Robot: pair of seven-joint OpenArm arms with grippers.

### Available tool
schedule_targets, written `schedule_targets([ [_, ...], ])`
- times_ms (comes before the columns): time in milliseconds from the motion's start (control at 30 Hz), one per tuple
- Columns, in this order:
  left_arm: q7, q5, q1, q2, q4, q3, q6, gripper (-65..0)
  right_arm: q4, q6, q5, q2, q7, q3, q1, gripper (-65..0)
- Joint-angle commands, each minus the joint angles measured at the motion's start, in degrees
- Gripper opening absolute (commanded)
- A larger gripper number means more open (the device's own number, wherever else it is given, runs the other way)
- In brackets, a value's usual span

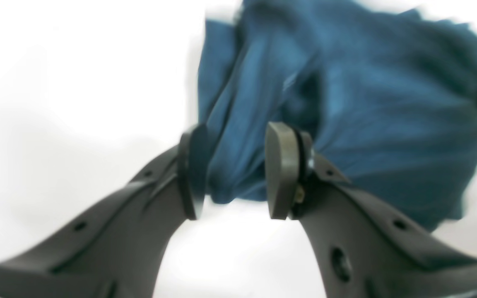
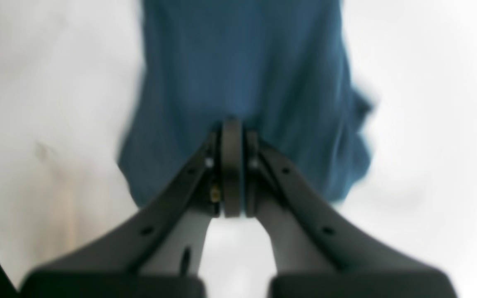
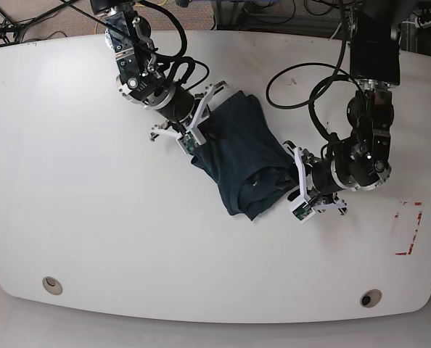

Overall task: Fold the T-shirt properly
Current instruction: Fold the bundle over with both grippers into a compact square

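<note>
The dark navy-teal soft cloth T-shirt (image 3: 239, 156) lies bunched and creased into a rumpled strip on the smooth white oval table (image 3: 70, 217), between the two arms. At its nearer end the left gripper (image 1: 232, 169) stands released, grey disc pads either side of a gathered fold. At the farther end the right gripper (image 2: 232, 165) is shut above the T-shirt.

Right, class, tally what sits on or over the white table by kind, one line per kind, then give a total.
T-shirt: 1
Grippers: 2, the left gripper and the right gripper
Red marking on the table: 1
Round holes near the front edge: 2
Total: 6
</note>
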Motion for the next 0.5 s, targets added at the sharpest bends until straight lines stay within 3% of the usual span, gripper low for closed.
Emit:
schedule_targets([
  [0,-0.67,-0.74,2.01,-0.26,3.46,-0.13,-0.10,-43.6,0.98,-0.17,0.08,0.26,0.06,0.31,2.53,-64.2],
  [133,-0.76,-0.74,6.67,0.45,6.44,0.31,-0.10,-43.6,-1.39,-0.17,0.08,0.26,-0.12,0.31,5.43,-64.2],
  [333,-0.85,-0.65,13.61,5.10,8.11,0.31,-0.10,-43.6,-9.57,0.19,-0.01,0.34,0.32,0.31,10.01,-64.4],
  [467,-1.11,-0.65,15.98,6.60,7.94,0.31,-0.10,-43.6,-14.84,0.27,-0.01,0.34,3.66,0.31,10.88,-64.5],
])
